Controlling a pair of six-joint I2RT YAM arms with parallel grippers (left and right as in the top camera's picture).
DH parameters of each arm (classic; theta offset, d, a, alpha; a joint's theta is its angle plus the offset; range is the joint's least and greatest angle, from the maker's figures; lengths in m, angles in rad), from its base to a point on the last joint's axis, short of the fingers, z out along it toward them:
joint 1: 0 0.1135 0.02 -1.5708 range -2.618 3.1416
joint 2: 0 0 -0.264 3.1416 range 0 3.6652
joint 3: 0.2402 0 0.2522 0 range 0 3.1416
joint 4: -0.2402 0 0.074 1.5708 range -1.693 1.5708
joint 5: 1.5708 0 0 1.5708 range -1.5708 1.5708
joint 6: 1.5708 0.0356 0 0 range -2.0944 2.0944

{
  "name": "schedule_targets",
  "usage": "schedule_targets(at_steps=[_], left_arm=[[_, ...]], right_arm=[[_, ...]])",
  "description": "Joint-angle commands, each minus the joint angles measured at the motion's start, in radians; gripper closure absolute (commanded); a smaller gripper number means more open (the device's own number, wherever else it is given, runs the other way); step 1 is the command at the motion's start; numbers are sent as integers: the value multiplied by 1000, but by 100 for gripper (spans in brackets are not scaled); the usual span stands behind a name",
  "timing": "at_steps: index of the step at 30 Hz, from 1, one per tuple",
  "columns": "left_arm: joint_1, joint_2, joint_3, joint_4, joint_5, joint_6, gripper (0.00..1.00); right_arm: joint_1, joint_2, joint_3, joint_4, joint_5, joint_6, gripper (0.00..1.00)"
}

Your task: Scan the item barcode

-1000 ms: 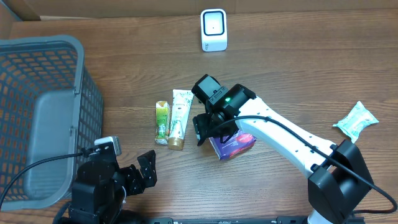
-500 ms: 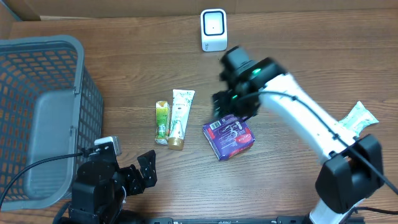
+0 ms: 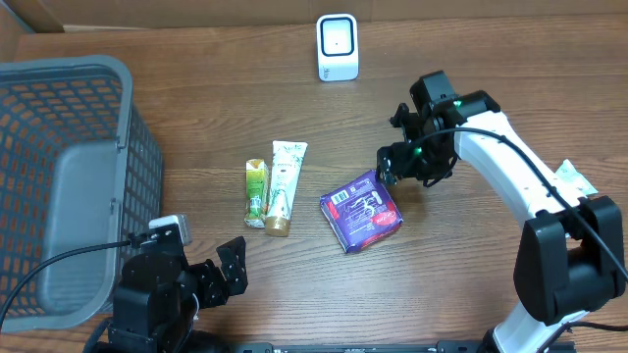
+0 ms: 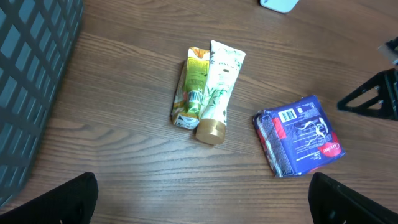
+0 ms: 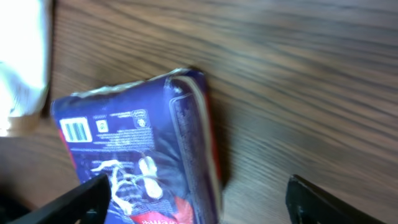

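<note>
Overhead: diffuse, even light from above, moderately bright. The wooden table [image 3: 196,108] shows its grain without glare, and only a faint, soft shadow hugs the purple packet [image 3: 363,212]. Left wrist: sharp across the frame, the packet's barcode patch crisp. Right wrist: soft and smeared throughout, wood grain streaked, with the white tube [image 5: 22,62] washed out at the left edge.

A brown wood-grain surface [image 3: 196,98] carries a grey plastic lattice basket [image 3: 147,147] at its left edge. Near the middle lie a white squeeze tube with a gold cap [image 3: 284,186] and a small green-and-yellow packet [image 3: 256,191], side by side and touching, the packet on the basket's side. A pale green crinkled pouch [image 3: 561,188] lies well apart at the right edge.
</note>
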Motion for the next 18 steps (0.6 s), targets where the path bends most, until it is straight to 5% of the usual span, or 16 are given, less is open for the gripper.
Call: schedule_targets(at_steps=[1, 18], left_arm=[[0, -6, -3, 1, -13, 2, 1], [0, -6, -3, 1, -13, 2, 0]], right_arm=[[-1, 8, -63, 60, -174, -80, 8], [11, 65, -220, 198, -282, -79, 9]])
